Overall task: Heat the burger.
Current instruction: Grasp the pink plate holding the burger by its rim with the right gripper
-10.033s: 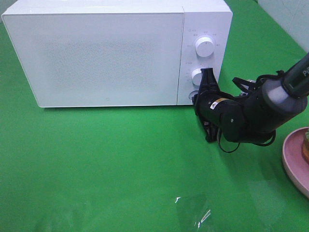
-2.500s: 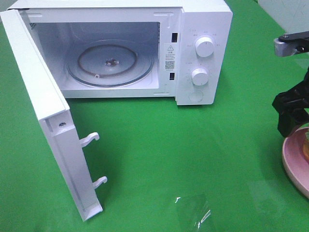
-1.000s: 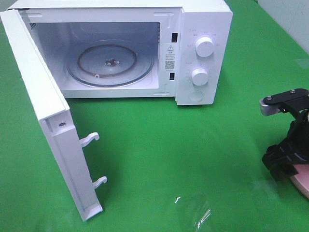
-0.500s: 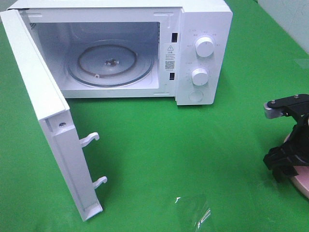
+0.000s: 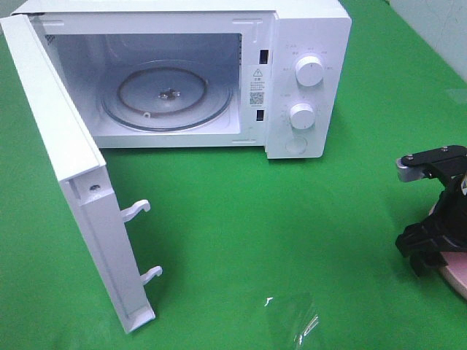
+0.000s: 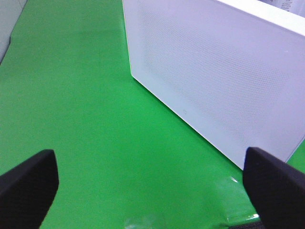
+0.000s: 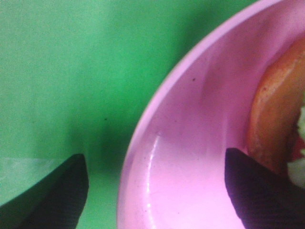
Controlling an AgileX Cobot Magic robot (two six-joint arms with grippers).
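While the high view shows the microwave door open and the right gripper down at the pink plate, lower than moments ago, the left wrist view shows the left gripper spread wide, and only the right wrist view catches the burger on that plate, jaws spread astride its rim.

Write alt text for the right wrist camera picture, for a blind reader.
The open right gripper hangs astride the rim of a round pink plate on a green cloth, one fingertip outside the plate and one over it. Part of an orange-brown burger lies on the plate.
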